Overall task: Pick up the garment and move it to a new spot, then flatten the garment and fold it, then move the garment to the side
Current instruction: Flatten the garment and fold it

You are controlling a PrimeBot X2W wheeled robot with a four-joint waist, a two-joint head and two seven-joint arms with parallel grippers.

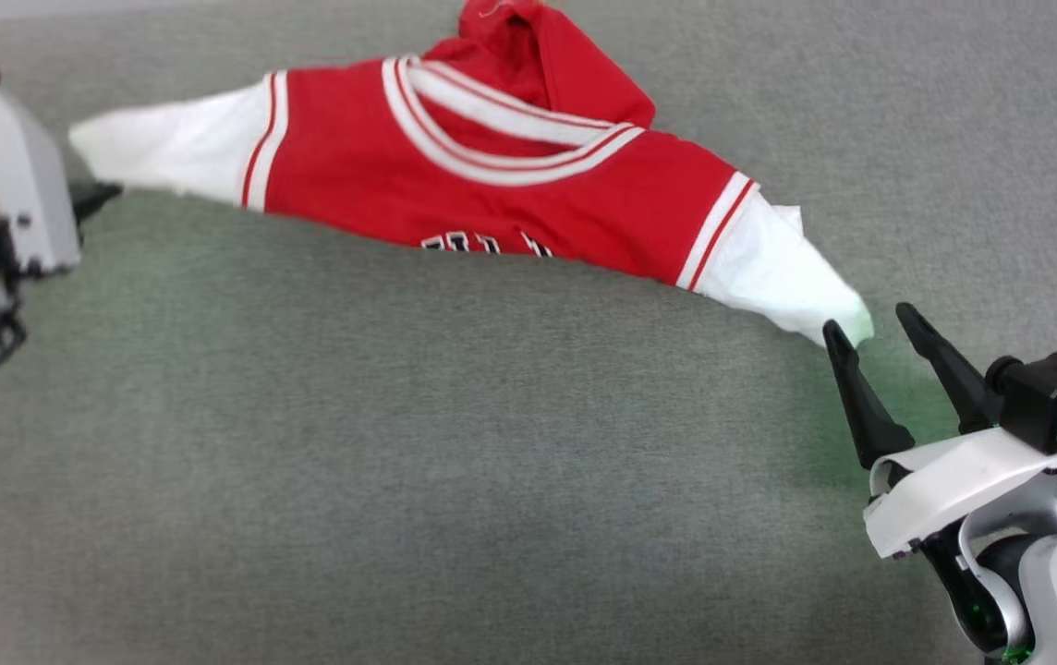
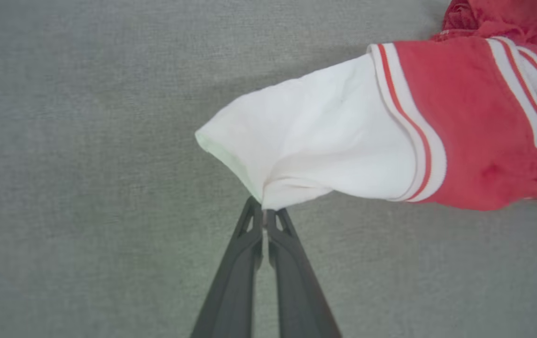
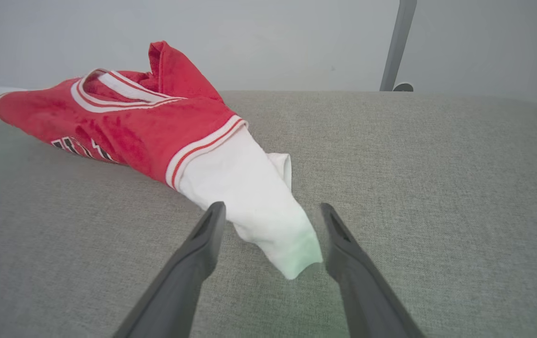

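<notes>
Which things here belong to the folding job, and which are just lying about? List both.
Job: garment; left gripper, shut on one white sleeve; right gripper, open at the other sleeve's tip.
Lying about: grey cloth surface; metal post.

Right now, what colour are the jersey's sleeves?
The jersey has white sleeves with white-and-red striped trim; clearest in the left wrist view.

light: bright, even | shadows: soft beneath garment (image 1: 353, 175) | tint: green glow on grey surface (image 1: 399, 462) | blur: head view's left edge

Red garment (image 1: 492, 185) with white sleeves, crumpled, stretched sideways across grey fabric surface (image 1: 399, 462).
</notes>
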